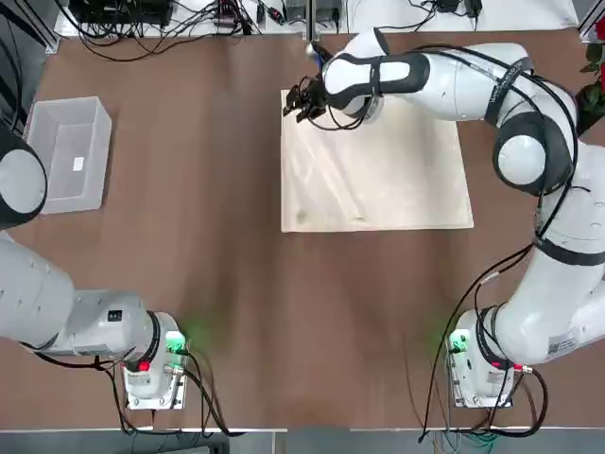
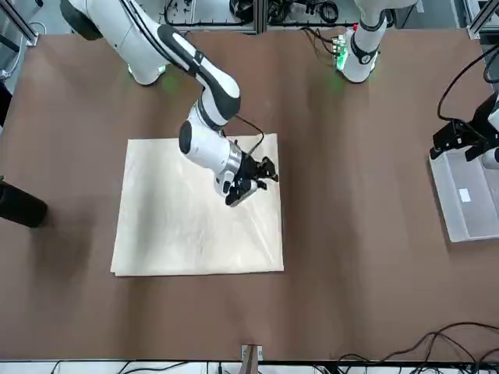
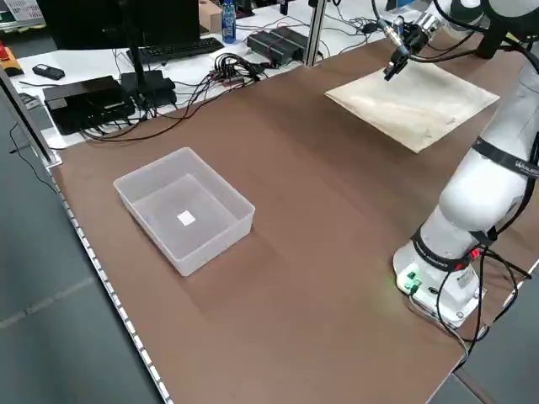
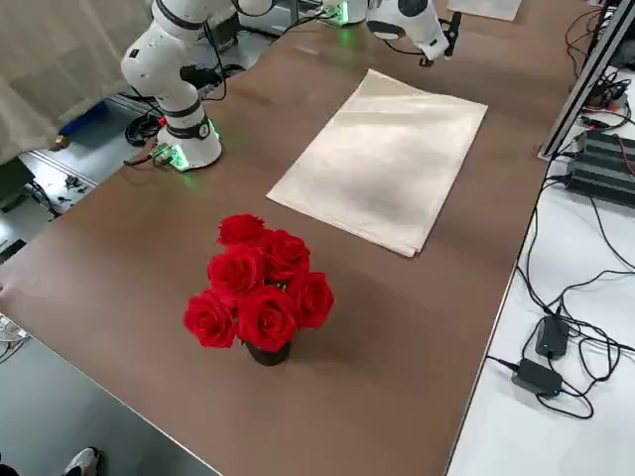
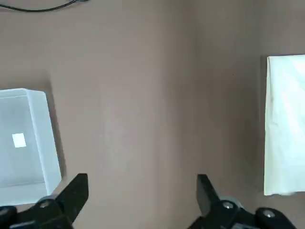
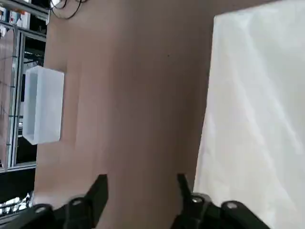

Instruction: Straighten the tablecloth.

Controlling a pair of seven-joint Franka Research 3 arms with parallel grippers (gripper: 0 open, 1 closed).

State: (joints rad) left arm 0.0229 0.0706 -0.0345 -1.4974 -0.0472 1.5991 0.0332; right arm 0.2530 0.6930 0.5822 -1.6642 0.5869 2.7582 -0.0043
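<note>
Top view gives you the plain cream rectangular fabric tablecloth (image 1: 378,175) lying flat on the brown worktop (image 1: 189,284), in the far right part, with its long sides parallel to the far edge of the worktop. You can see soft wrinkles on its surface, but its four edges look straight and no corner is folded over. In the right side view the tablecloth (image 4: 382,159) shows a thin layered edge at the near corner.

Your right tool (image 1: 302,99) is above the far left corner of the tablecloth, just at the cloth's left edge. In the front view the right tool (image 2: 253,181) hangs over the cloth's right edge, and you cannot tell from there if it touches the fabric. In the right wrist view the two black fingers (image 6: 97,191) stand apart with bare worktop between them, and the edge of the cloth runs just beside one finger, so this tool is open and holds nothing.

Your left tool (image 5: 140,200) is parked at the left edge of the worktop, near the translucent plastic rectangular box (image 1: 68,153). Its fingers are spread wide and nothing is between them. The box stands close to the left edge, well apart from the tablecloth, with a small white square on its bottom.

A bunch of red roses (image 4: 260,288) in a dark pot stands near the right edge of the worktop.
</note>
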